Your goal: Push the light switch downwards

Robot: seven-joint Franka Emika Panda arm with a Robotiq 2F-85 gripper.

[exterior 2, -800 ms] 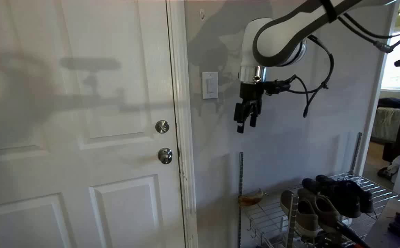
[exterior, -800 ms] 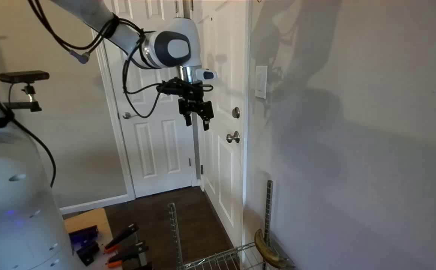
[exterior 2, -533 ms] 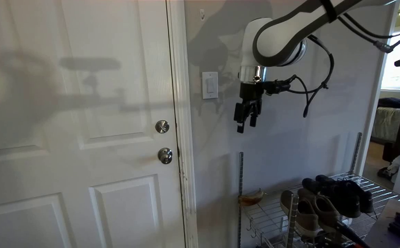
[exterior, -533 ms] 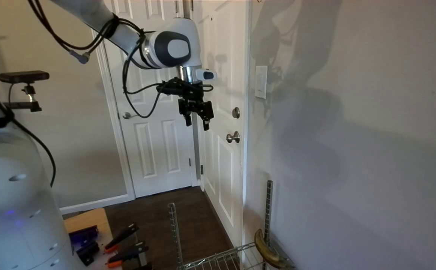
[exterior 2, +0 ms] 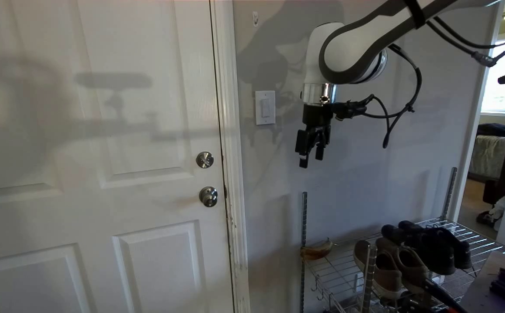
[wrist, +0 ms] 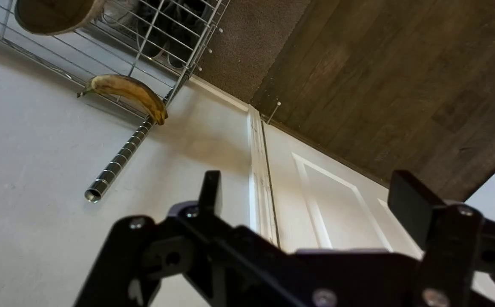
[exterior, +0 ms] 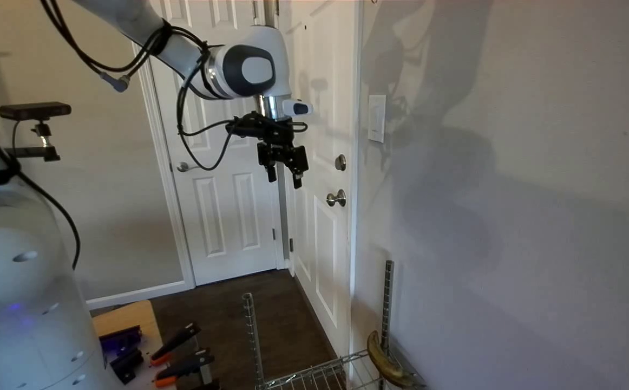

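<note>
Step in hand, as we judge it: approach; the press is not yet begun. Our Robotiq gripper (exterior: 284, 179) points down, its fingers (wrist: 413, 209) spread well apart in the wrist view with nothing held between them. The light switch (exterior: 377, 119) is on the wall (exterior 2: 274, 174) just beside the door frame (exterior 2: 230, 130), apart from the gripper in both exterior views: white upright wall plate (exterior 2: 258, 116), rocker paddle (exterior 2: 265, 108) in the middle. Fingertips (exterior 2: 303, 161) show lower than the plate there. We can't tell which way the paddle is set. The wrist view doesn't show the switch (it looks down past a banana (wrist: 124, 87) to the wood floor (wrist: 366, 85)), so we'd steer by the exterior views.

Next move, our call: bring the fingers together into one stiff pusher, lift to plate height, line up sideways, then go in to the wall and press the paddle's lower half. With the fingers pointing down, we'd probably need a wrist tilt, or make contact with a fingertip's side. Main worry: bearing on the plate instead of the paddle, or clipping the door frame on the way in. Go slow at the end.
</note>
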